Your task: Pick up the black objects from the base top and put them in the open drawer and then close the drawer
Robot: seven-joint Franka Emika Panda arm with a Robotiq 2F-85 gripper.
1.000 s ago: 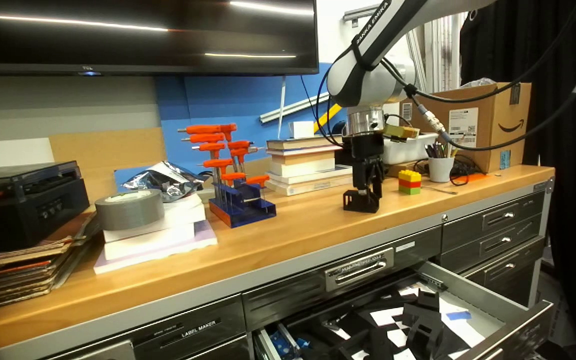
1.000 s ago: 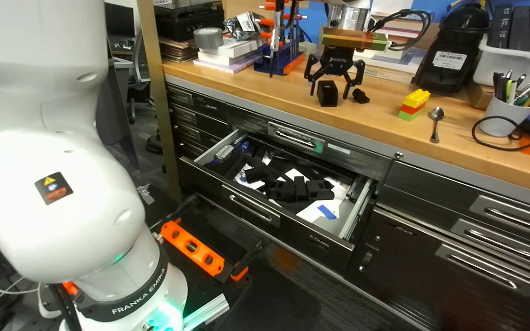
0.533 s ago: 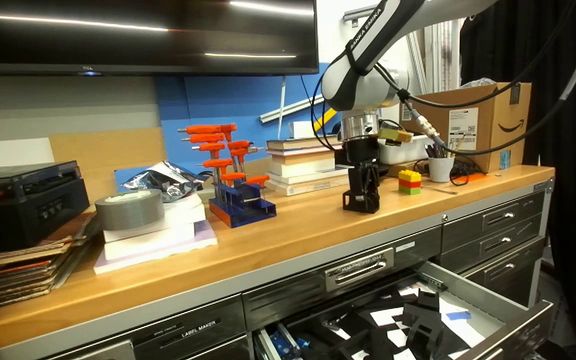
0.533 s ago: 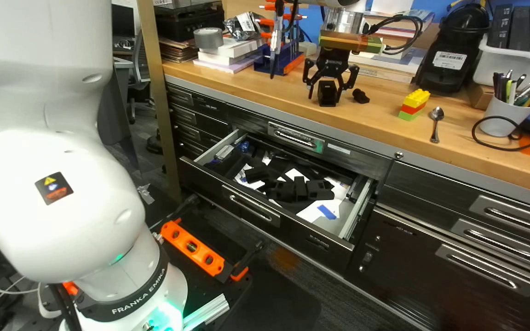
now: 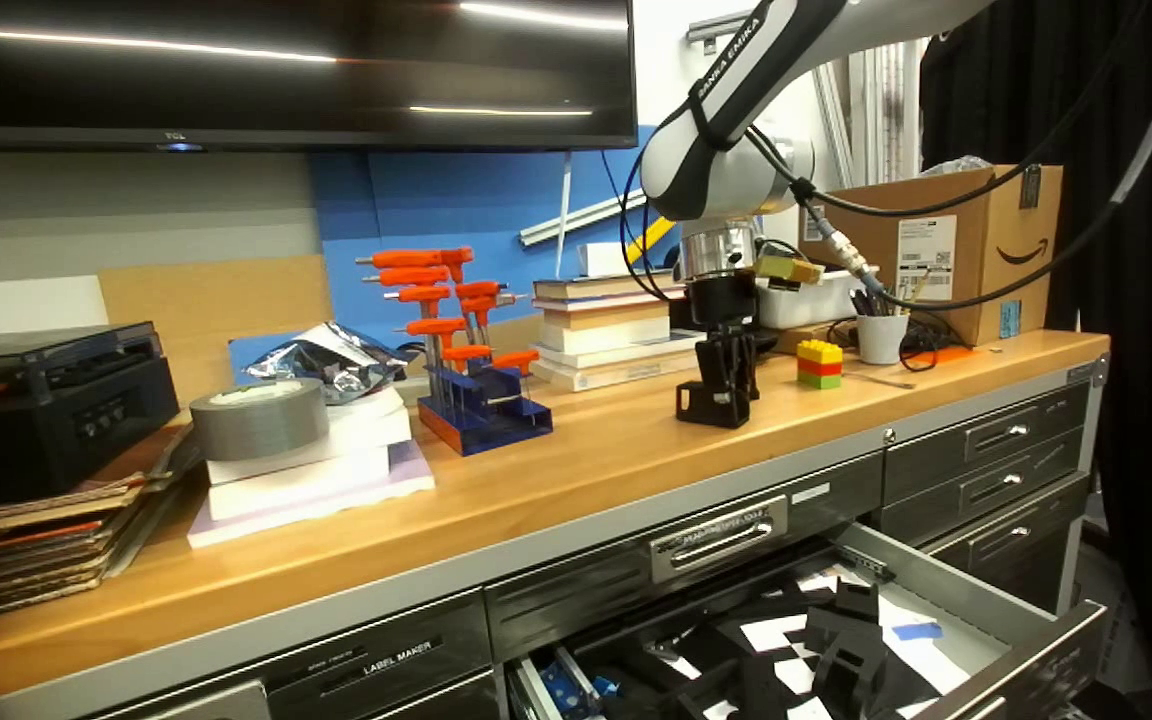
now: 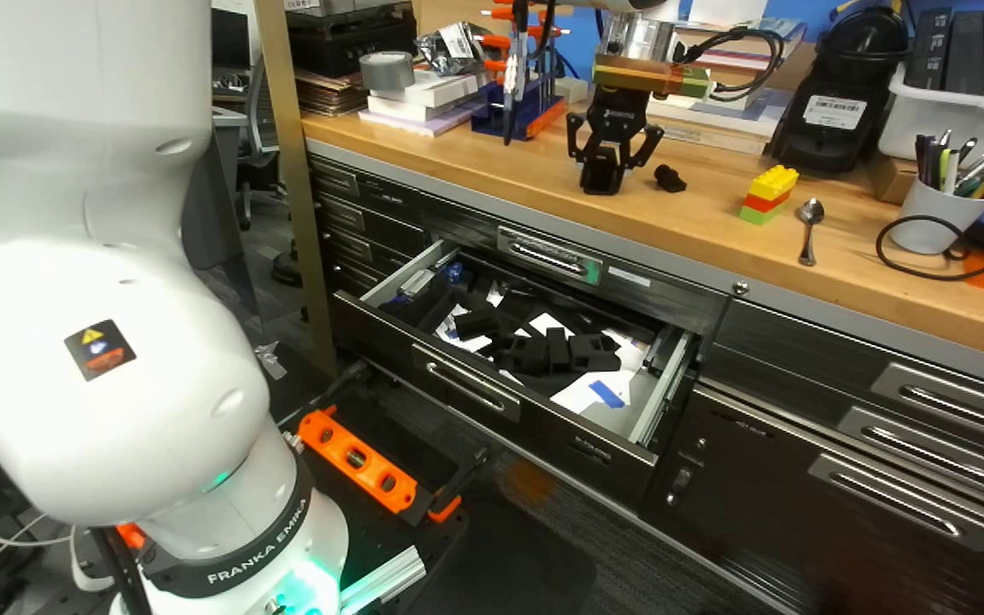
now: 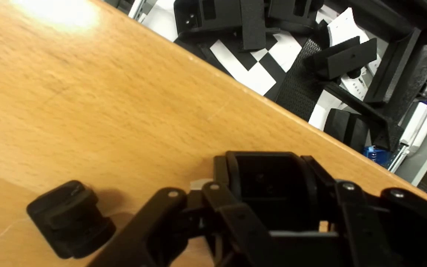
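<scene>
Both exterior views, set back, share countertop (image 5: pixel 596 440) and drawer (image 6: pixel 547 427); wrist view looks down closely, drawer at two o'clock.

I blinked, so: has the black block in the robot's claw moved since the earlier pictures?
Yes, slightly: in both exterior views, the black block sits closer to the blue tool stand than before.

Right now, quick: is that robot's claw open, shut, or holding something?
Gripper: closed on the hollow black piece, gripping it from both sides; whether it is lifted yet cannot be told.
</scene>
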